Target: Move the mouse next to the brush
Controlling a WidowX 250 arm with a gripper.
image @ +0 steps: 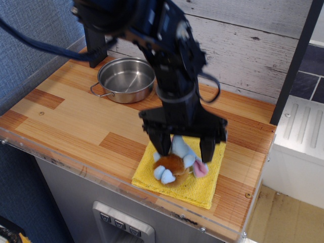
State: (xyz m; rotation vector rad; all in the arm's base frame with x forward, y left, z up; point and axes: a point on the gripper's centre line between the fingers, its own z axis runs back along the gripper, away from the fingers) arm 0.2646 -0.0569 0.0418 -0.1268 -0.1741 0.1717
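The steel pot [125, 79] at the back of the bench [66, 119] holds nothing. The pincer [183, 148] stands open, its fingers straddling the mouse [177, 161] on the yellow cloth [202, 182].

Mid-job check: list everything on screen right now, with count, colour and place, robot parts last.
mouse: one, brown body with light blue head and paws, lying on the cloth.
cloth: one, yellow, front right of the counter.
pot: one, silver metal, back left of the counter.
counter: one, wood-patterned.
brush: none visible; the arm blocks the area behind the cloth.
arm: one, black, reaching in from the upper left.
gripper: one, black, fingers open on either side of the mouse.
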